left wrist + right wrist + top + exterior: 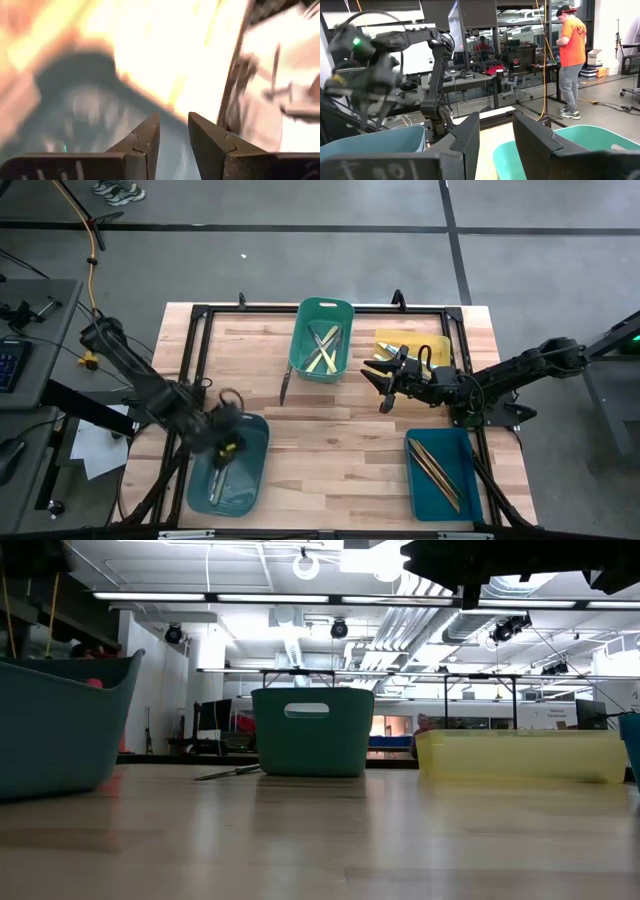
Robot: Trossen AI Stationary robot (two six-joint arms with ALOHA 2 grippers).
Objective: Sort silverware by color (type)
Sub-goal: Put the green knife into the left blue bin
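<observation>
Your left arm reaches from the table's left side, its gripper [228, 442] low over the left teal bin [228, 470]. Its fingers stand a little apart with nothing between them. Your right arm stretches level toward the middle, its gripper [381, 383] spread and empty, beside the yellow bin [404, 340]. Silverware lies in the green bin [321, 340], in the right teal bin [443, 473], and one knife [284, 386] on the table [330, 450].

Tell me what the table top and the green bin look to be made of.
Table top: looks like wood, butcher-block style; pale planks with visible grain and seams, slight sheen. Green bin: probably moulded plastic; smooth, uniform colour, rounded corners, cut-out handle slot.
</observation>
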